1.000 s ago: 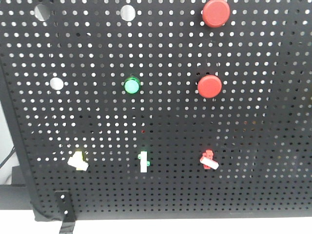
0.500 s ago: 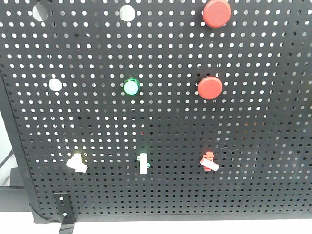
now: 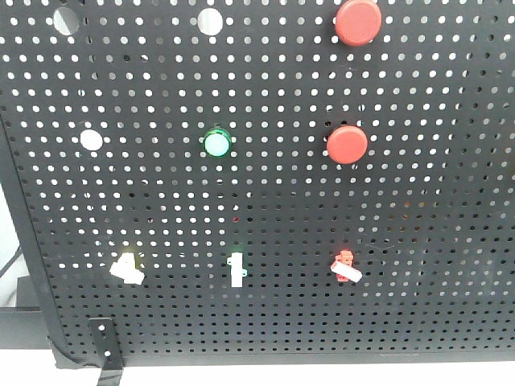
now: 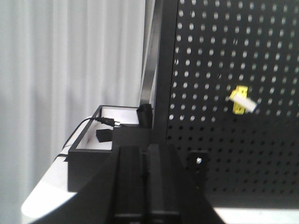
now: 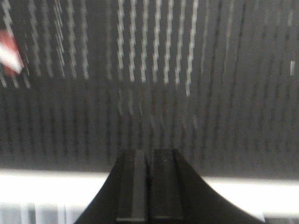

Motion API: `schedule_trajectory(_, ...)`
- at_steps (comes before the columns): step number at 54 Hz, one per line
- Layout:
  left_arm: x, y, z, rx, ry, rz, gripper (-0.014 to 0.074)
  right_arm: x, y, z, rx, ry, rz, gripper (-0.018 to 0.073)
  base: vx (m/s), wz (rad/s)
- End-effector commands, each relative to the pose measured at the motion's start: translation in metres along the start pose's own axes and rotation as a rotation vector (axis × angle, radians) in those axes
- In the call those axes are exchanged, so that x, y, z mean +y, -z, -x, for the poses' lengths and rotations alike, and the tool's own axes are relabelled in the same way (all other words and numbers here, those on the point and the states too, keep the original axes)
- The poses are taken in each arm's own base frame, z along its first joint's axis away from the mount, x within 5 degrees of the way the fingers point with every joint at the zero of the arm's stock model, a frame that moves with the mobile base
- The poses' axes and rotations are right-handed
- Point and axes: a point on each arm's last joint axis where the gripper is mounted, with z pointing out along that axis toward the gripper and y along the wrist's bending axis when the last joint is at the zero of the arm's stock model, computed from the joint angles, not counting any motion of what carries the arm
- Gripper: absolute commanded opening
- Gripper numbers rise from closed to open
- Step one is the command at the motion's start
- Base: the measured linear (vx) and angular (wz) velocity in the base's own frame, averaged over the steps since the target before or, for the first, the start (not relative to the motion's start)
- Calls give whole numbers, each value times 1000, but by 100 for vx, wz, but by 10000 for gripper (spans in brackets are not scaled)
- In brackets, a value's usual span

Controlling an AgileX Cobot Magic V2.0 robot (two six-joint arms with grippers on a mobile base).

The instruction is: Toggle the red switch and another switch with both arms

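Note:
The red switch, a small red base with a short white lever, sits low on the right of the black pegboard. It blurs into the top left of the right wrist view. Another switch, pale yellow with a whitish lever, sits low on the left and shows up and to the right in the left wrist view. My left gripper is shut and empty, below and left of the yellow switch. My right gripper is shut and empty, below and right of the red one. Neither gripper appears in the front view.
A green-based toggle sits between the two switches. Above are a green round button and two big red push buttons. A black box with a cable stands left of the board's edge, by a bracket.
The front view shifted slightly between one second and half a second ago, the board sliding a little down. Since then nothing has visibly moved. Both switch levers look the same.

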Motion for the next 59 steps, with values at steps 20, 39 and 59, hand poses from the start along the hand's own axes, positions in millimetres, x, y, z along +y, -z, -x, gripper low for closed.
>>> schedule_trajectory(20, -15, -37, 140, -156, -40, -17, 3, -5, -29, 116, -142, -37, 1, -6, 0, 0)
schedule_trajectory(39, -13, -88, 114, 67, -35, 2, 3, -3, -76, 93, 49, -30, 13, -6, 0, 0)
schedule_trajectory(59, -25, -117, 94, 133, -13, -89, 3, 5, -113, 83, 3, -134, 111, -6, 0, 0)
